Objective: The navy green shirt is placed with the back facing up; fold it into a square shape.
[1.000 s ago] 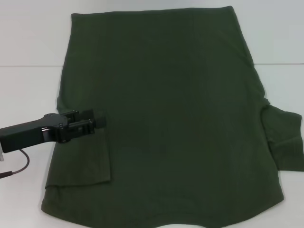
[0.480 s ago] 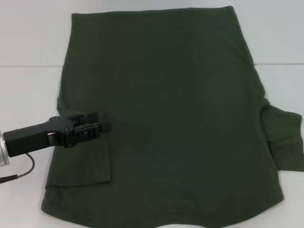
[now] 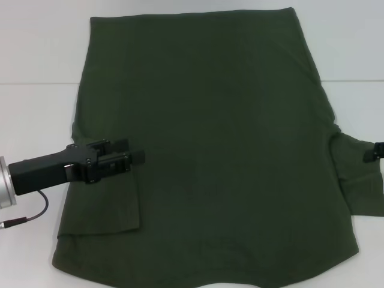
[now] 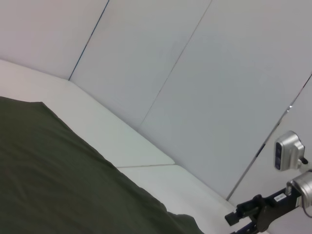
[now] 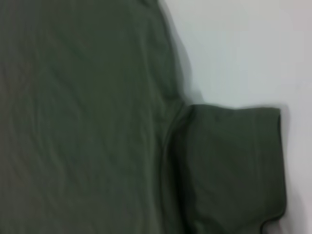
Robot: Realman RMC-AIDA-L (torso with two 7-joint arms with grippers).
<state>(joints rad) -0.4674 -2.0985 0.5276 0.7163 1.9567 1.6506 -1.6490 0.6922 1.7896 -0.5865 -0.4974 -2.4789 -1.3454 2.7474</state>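
Observation:
The navy green shirt lies spread flat on the white table. Its left sleeve is folded in onto the body. Its right sleeve still sticks out sideways. My left gripper hovers open and empty over the shirt's left side, just above the folded sleeve. Only the tip of my right gripper shows at the right edge, over the right sleeve. The right wrist view shows that sleeve beside the shirt body. The left wrist view shows the shirt and the right gripper far off.
A cable hangs from the left arm over the table. The shirt's hem lies at the far side and its near edge runs along the picture's bottom. White wall panels stand behind the table.
My left gripper has shifted a little to the right over the shirt. The tip of my right gripper has come into view at the right edge. The shirt has not moved.

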